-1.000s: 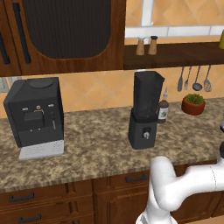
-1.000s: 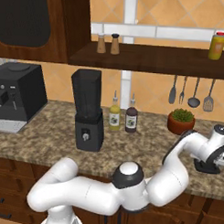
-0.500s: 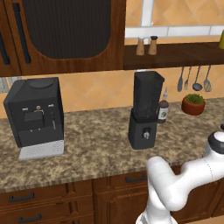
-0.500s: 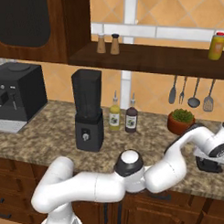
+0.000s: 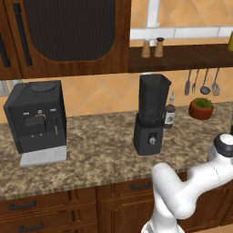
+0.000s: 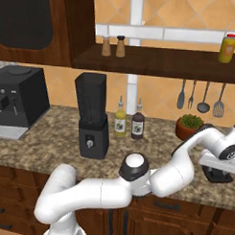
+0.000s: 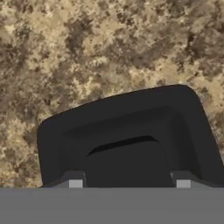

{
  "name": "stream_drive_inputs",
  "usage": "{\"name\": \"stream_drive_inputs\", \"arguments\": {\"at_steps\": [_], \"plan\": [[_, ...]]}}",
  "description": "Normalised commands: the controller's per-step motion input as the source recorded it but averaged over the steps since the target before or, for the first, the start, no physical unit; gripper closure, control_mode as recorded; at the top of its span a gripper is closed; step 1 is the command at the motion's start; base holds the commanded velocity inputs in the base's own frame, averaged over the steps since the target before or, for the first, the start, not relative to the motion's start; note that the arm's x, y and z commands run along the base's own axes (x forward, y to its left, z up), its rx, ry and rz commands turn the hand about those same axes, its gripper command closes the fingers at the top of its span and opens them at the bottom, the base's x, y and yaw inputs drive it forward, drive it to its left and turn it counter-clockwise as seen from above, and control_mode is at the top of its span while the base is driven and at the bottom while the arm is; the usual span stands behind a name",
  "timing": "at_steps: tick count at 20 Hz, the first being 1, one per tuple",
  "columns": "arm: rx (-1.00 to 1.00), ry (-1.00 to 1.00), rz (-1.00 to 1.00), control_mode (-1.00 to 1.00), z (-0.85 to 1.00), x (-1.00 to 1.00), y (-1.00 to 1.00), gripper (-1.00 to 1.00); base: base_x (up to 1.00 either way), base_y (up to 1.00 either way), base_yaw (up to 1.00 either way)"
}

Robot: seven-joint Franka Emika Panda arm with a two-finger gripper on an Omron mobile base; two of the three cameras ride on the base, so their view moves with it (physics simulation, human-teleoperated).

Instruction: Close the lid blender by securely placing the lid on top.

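Gripper (image 6: 217, 172) sat directly over lid (image 7: 127, 135) on counter (image 7: 87, 52); jaw state unclear. You needed centred, square grasp before carrying lid to blender (image 6: 92, 116).

Soft, even light fills the rendered kitchen, with no glare and no hard highlights. The blender (image 5: 150, 116) and the coffee machine (image 5: 36, 119) cast only faint, diffuse shadows on the granite counter (image 5: 95, 145). The cabinet (image 5: 68, 32) recess above reads nearly black. Both base views are sharp from edge to edge, without visible distortion. The hand view is coarser, its stone texture blotchy and soft at close range.
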Motion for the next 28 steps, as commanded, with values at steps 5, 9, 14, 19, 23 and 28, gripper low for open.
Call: {"name": "stream_drive_inputs", "arguments": {"at_steps": [5, 9, 14, 19, 23, 28], "plan": [[-0.24, -0.22, 0.06, -1.0, -0.89, -0.75, 0.92, 1.0, 0.0, 0.0, 0.0], [-0.25, -0.51, 0.01, -1.0, 0.08, -0.59, 0.73, 1.0, 0.0, 0.0, 0.0], [-0.38, -0.66, 0.08, -1.0, 0.18, -0.7, 0.94, 1.0, 0.0, 0.0, 0.0], [-0.52, -0.43, 0.19, -1.0, 0.42, -0.77, 1.0, 1.0, 0.0, 0.0, 0.0], [-0.57, -0.19, 0.23, -1.0, 0.82, -0.66, 1.0, 1.0, 0.0, 0.0, 0.0], [-0.36, 0.0, 0.09, -1.0, 1.0, -0.17, 1.0, 1.0, 0.0, 0.0, 0.0]]}}
